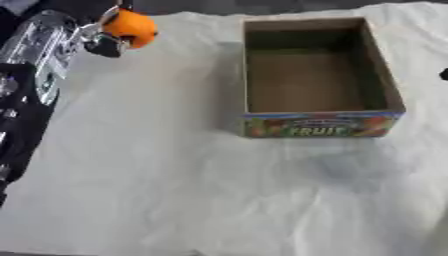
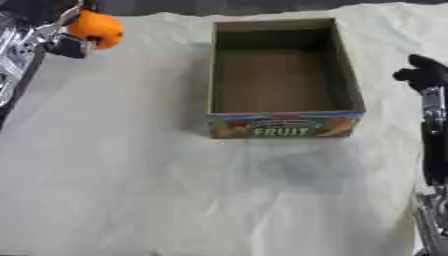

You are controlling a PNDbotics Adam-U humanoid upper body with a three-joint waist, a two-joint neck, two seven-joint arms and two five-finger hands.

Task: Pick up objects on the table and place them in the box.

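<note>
Left eye view, item by item, all placed against the box.

Box (image 1: 317,125): cardboard, open-topped, printed "FRUIT" on its near wall, standing on the white cloth (image 1: 175,190). Interior bare, nothing yet deposited.

Orange object (image 1: 131,27): round, fruit-like, up and to the left of the box, well apart from its left wall. Held off the cloth.

Left hand (image 1: 103,42): fingers curled round the orange object, pinching it from below and beside (black and silver parts only partly distinguishable).

Right hand (image 2: 422,72): to the right of the box, near its right wall, dark fingers raised; whether spread or curled, cannot tell. Idle, by appearance.

Step in hand, as judged: carry phase, object grasped, not yet over the box.

Next move, as judged: travel rightward to above the box opening, clearing the left wall's rim, then release over the bare floor.

Obstructions: none seen between object and box; the left wall's height the only thing to clear. Cloth wrinkled, of no consequence to a lifted load.
</note>
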